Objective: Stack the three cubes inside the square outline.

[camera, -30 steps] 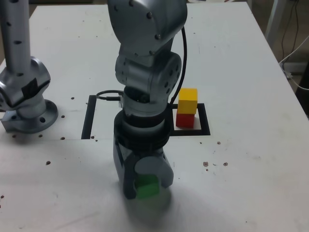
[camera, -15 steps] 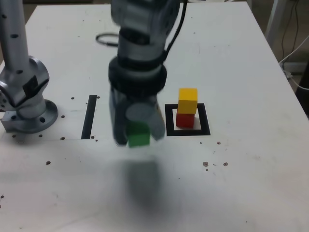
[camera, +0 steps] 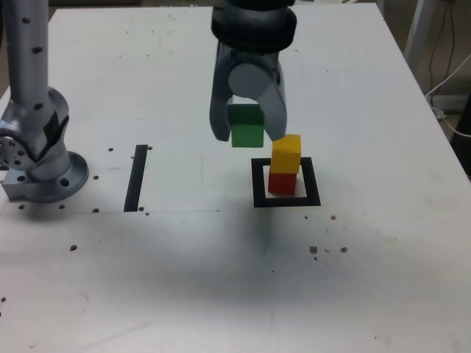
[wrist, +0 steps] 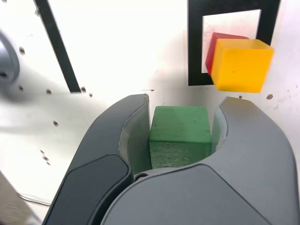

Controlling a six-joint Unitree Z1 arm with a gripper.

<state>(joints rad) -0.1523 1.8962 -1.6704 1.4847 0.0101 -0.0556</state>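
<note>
Moved: my gripper rises, carrying the green cube toward the stack.
Grip: clamped on green cube.
Stack: yellow cube on red cube, inside square outline, just beside my gripper.

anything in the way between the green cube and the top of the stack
Nothing visible. The tool holds the green cube in the air just to the exterior view's left of the yellow cube, which sits on the red cube inside the square outline. The yellow top is bare.
</note>
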